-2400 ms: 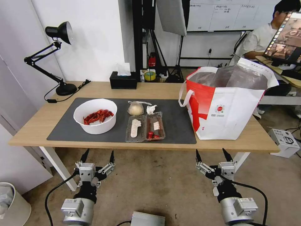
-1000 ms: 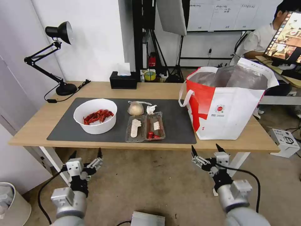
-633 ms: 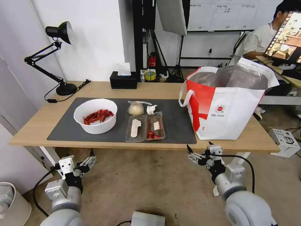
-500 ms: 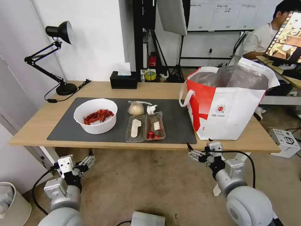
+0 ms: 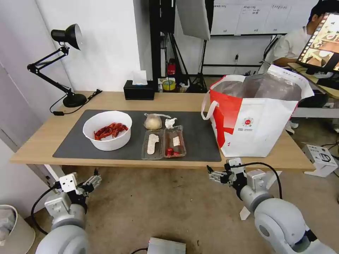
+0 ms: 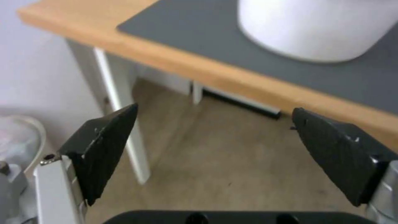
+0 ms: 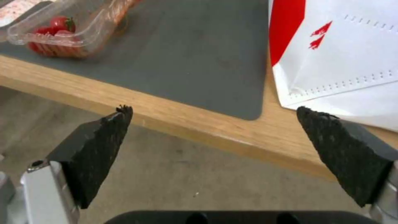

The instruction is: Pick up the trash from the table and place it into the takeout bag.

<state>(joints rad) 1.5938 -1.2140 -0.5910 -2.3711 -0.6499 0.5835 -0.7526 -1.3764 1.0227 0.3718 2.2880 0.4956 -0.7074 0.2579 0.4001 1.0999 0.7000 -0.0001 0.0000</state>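
On the table point(image 5: 176, 100), the dark mat point(image 5: 201, 141) holds the trash. This is a white bowl point(image 5: 107, 139) of red shells, a clear food box point(image 5: 163, 143), a knotted bag point(image 5: 153, 122) and a crumpled tissue point(image 5: 170, 122). The takeout bag point(image 5: 257, 116) stands open at the right end. My left gripper point(image 5: 78, 179) is open and empty, low before the table's left leg, facing the bowl point(image 6: 315, 28). My right gripper point(image 5: 218, 169) is open and empty, just below the front edge, between the food box point(image 7: 70, 31) and the takeout bag point(image 7: 344, 56).
A black desk lamp point(image 5: 67, 63) and a black tissue box point(image 5: 138, 91) stand at the table's back. A white table leg point(image 6: 120, 124) is close to my left gripper. A bin point(image 5: 12, 225) stands on the floor at far left, and a white device point(image 5: 320, 158) at right.
My left gripper has swung outward to the left and dropped lower. The right gripper has dropped a little near the table's front edge and turned leftward. Both stay open; the things on the table have not moved.
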